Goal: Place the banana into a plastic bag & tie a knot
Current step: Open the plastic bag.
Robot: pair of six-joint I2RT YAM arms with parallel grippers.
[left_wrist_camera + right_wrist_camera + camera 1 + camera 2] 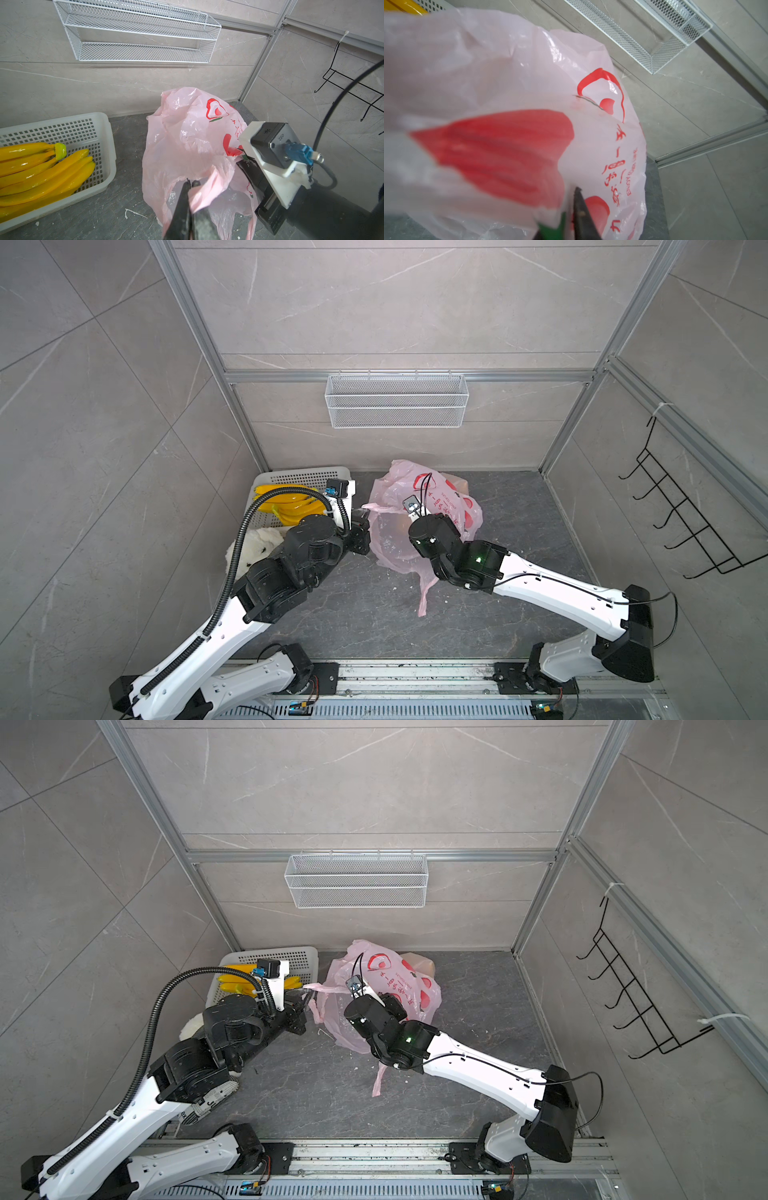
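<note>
Closest to my base, a loose handle strip (424,597) of the thin pink plastic bag with red print (451,499) trails toward me across the dark grey stone-patterned tabletop (498,626). A white fluffy thing (257,542) lies under my left arm; I cannot tell what it is.

Next comes my left gripper (190,183). Its black jaws are pressed together on a twisted band of the bag's rim, and in both top views that band is drawn out taut toward my left side (320,988). My right gripper (572,205) is on the opposite side of the bag's mouth. Its jaws are still closing on the film at a red patch of the print. My right wrist view is nearly filled by the crumpled bag (492,68), and only one dark fingertip (578,197) shows clearly. Between my two grippers the bag (187,133) stands puffed up on the table.

Farther back on my left, the bunch of glossy yellow bananas (45,172) lies in the white perforated plastic basket (111,145), near the bag but apart from it, in the table's rear corner. Nothing yellow shows through the bag. Something beige (459,483) peeks out just behind the bag.

A white wire-mesh shelf (397,402) hangs on the far wall, and a black wire hook rack (681,514) on the wall to my right.
</note>
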